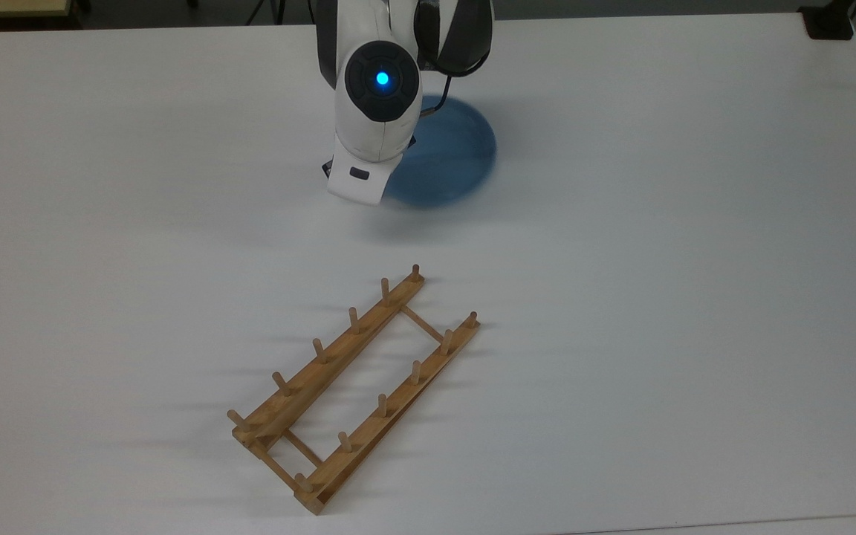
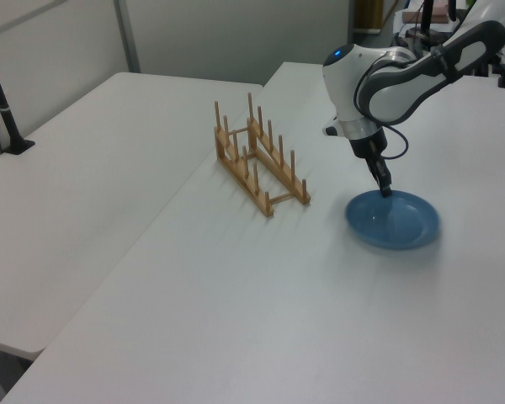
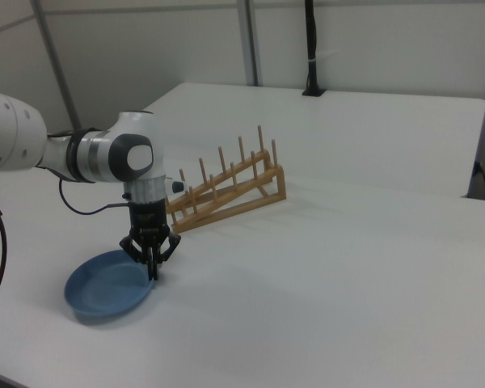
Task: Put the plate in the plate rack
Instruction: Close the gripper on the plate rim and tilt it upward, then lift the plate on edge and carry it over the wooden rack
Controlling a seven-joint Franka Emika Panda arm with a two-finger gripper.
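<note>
The light-blue plate [image 1: 452, 152] [image 2: 396, 224] [image 3: 105, 288] lies on the white table, beyond the rack in the top view. My gripper [image 2: 385, 190] [image 3: 152, 272] points down at a slant at the plate's rim, on the side towards the rack, with its fingers drawn together on that rim. In the top view the arm's wrist covers the gripper and the plate's left part. The wooden plate rack [image 1: 328, 355] [image 2: 261, 164] [image 3: 226, 198] stands with nothing in it, pegs up, well apart from the plate.
The white table [image 1: 658, 297] spreads wide around both things. A black post [image 2: 4, 109] [image 3: 311, 48] stands on the adjoining table. A black block [image 1: 829, 22] sits at the far right corner in the top view.
</note>
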